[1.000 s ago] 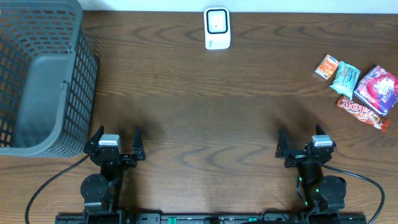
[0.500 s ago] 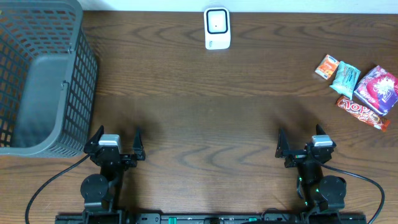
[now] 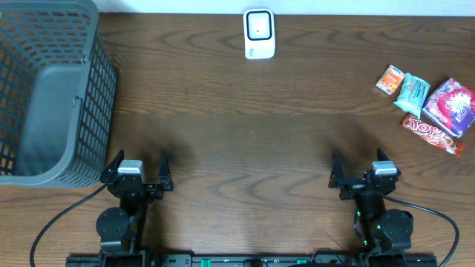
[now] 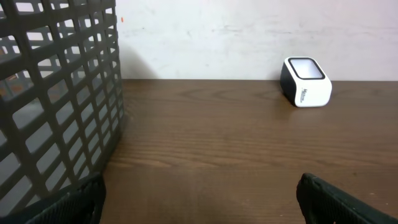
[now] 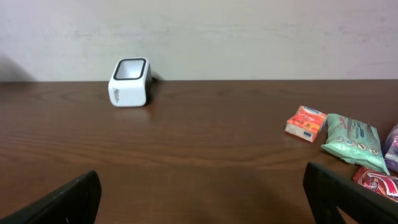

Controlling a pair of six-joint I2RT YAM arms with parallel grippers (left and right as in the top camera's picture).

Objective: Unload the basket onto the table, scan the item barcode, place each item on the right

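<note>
A white barcode scanner [image 3: 259, 33] with a dark window stands at the table's far edge, centre; it shows too in the left wrist view [image 4: 305, 91] and the right wrist view [image 5: 130, 83]. Several snack packets lie at the right edge: a small orange one [image 3: 390, 78], a green one [image 3: 412, 92], a purple bag [image 3: 450, 106] and a red bar [image 3: 433, 134]. My left gripper [image 3: 139, 165] rests open at the near left, nothing between its fingers. Open and empty as well, my right gripper [image 3: 359, 167] sits at the near right, well short of the packets.
A tall grey mesh basket [image 3: 52, 89] fills the far left corner, just beyond my left gripper; its wall [image 4: 56, 93] crowds the left wrist view. Bare brown wood [image 3: 245, 141] lies between the grippers and the scanner.
</note>
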